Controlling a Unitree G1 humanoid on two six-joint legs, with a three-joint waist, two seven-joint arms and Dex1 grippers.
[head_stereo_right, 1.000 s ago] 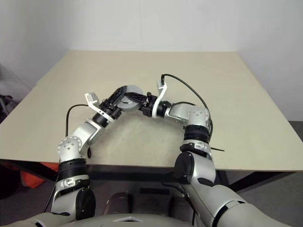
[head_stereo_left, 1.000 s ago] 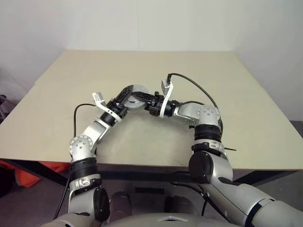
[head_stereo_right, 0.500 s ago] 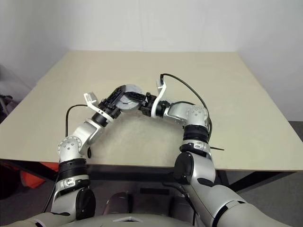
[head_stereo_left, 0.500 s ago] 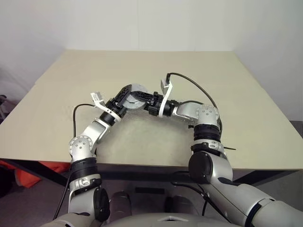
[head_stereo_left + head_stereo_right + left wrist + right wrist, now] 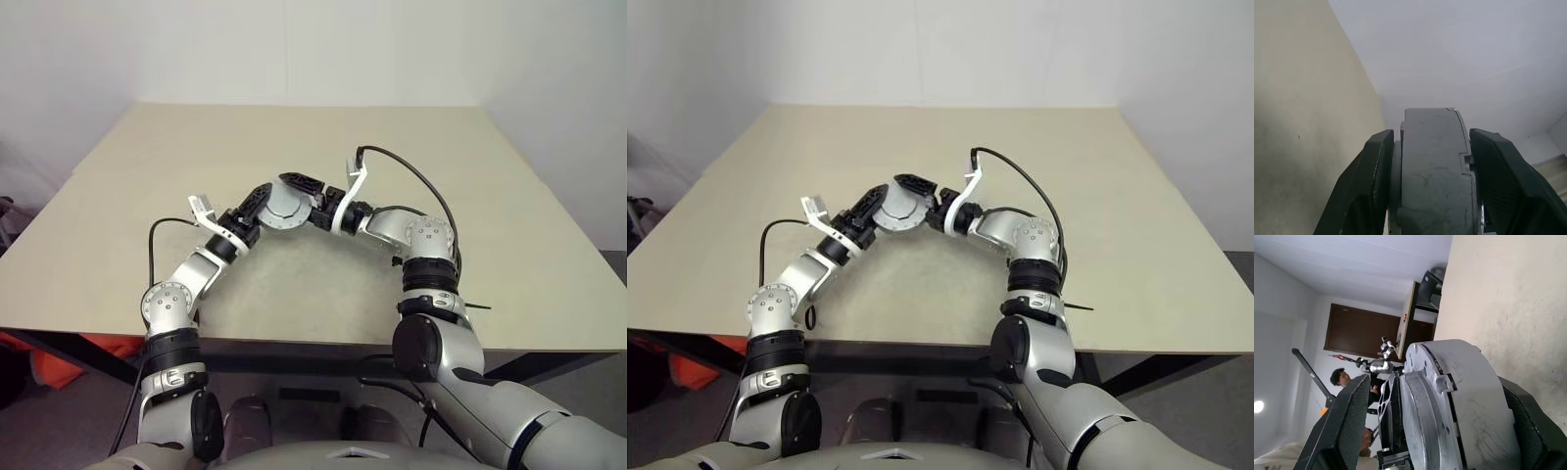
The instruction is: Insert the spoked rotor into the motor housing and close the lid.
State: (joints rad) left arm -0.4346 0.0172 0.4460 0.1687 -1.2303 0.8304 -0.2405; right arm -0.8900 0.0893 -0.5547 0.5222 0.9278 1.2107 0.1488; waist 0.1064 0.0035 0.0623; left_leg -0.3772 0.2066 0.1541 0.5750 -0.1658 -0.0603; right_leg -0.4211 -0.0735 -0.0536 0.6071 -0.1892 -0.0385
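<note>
Silver arms, black joints; black cable (image 5: 411, 176); white wrist brackets.

The motor housing (image 5: 1435, 171) looks like matt grey cast metal, faintly scratched, with a stepped seam along its rim. The left gripper's fingers (image 5: 1371, 186) are matt black plastic. The table (image 5: 294, 137) is smooth, pale beige laminate, slightly speckled.

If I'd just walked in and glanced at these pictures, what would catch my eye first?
Probably the two arms meeting above the middle of the beige table, with a round grey metal assembly held up between them. The left gripper clamps it by its flat faces, while the right gripper stands open around its other side. From the right wrist, a person shows in a room far behind.
</note>
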